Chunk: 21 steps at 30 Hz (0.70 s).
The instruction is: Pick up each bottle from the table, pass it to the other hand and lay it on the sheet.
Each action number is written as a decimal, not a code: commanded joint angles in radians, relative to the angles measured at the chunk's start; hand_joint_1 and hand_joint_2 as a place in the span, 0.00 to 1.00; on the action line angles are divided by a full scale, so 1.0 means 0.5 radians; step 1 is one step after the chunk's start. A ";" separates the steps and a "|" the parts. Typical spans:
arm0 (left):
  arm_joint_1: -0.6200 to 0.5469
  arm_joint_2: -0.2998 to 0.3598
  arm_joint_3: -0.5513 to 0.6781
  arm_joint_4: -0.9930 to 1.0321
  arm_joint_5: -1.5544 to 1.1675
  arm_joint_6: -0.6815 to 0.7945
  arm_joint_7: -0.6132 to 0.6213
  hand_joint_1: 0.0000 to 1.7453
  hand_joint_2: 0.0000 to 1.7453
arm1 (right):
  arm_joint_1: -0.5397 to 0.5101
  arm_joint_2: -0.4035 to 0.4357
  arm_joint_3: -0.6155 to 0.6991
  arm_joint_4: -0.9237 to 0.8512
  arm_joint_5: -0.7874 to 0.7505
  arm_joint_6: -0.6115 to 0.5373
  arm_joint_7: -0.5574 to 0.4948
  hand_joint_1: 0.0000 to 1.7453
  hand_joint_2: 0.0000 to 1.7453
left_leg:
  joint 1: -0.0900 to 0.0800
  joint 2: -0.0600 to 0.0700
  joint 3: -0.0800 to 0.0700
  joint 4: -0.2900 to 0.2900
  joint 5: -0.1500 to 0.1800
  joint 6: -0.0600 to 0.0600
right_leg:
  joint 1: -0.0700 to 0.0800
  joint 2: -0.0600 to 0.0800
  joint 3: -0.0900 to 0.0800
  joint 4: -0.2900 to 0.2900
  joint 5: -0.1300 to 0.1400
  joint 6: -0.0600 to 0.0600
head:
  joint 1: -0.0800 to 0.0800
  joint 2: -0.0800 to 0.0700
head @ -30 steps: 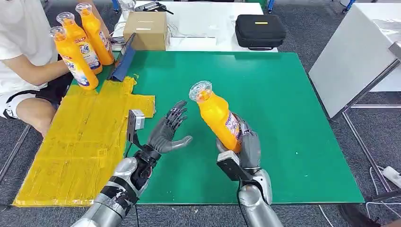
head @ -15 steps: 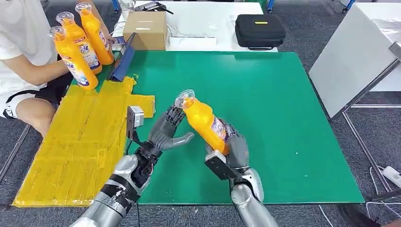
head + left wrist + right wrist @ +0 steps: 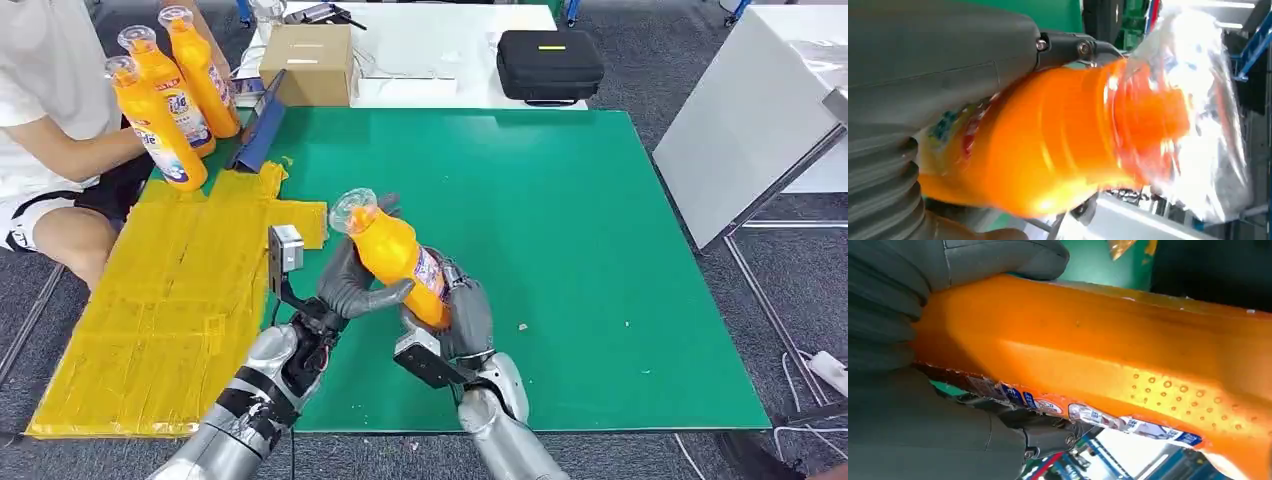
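Note:
An orange bottle (image 3: 395,255) with a clear cap is gripped low on its body by my right hand (image 3: 465,315) and tilts up to the left over the green mat (image 3: 600,250). Its upper body lies between the thumb and the spread fingers of my left hand (image 3: 350,285), which have not closed round it. The left wrist view has the bottle (image 3: 1058,145) close under the fingers. From the right wrist, the bottle (image 3: 1108,350) fills my right hand's grasp. The yellow sheet (image 3: 170,290) lies to the left of both hands.
Three more orange bottles (image 3: 160,110) stand at the sheet's far left corner, beside a seated person (image 3: 50,100). A blue panel (image 3: 262,125), a cardboard box (image 3: 310,62) and a black case (image 3: 550,65) sit at the back. A white table (image 3: 750,120) stands at the right.
My right hand has carried the bottle left and tilted it further, bringing it into my left hand's palm. The left hand has kept nearly the same pose.

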 commanded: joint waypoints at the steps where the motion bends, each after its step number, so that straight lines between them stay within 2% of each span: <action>1: -0.117 0.029 -0.112 0.149 -0.001 -0.028 0.013 0.00 1.00 | -0.077 0.019 0.234 0.172 0.032 -0.003 -0.024 1.00 1.00 | 0.005 -0.002 0.010 0.003 -0.007 -0.007 | 0.003 0.003 0.011 0.000 -0.005 -0.005 | 0.000 0.000; 12: -0.142 -0.014 -0.061 0.226 0.018 0.021 -0.017 0.00 1.00 | -0.058 0.031 0.425 0.136 0.040 -0.049 -0.011 1.00 1.00 | 0.005 -0.004 0.008 0.002 -0.005 -0.008 | 0.003 0.001 0.008 -0.001 -0.004 -0.008 | 0.000 0.001; 21: -0.133 -0.013 -0.050 0.196 0.019 0.036 -0.010 0.00 1.00 | -0.059 0.026 0.437 0.151 0.027 -0.064 -0.013 1.00 1.00 | 0.004 -0.004 0.008 0.002 -0.005 -0.007 | 0.003 0.000 0.008 -0.001 -0.003 -0.007 | -0.001 0.000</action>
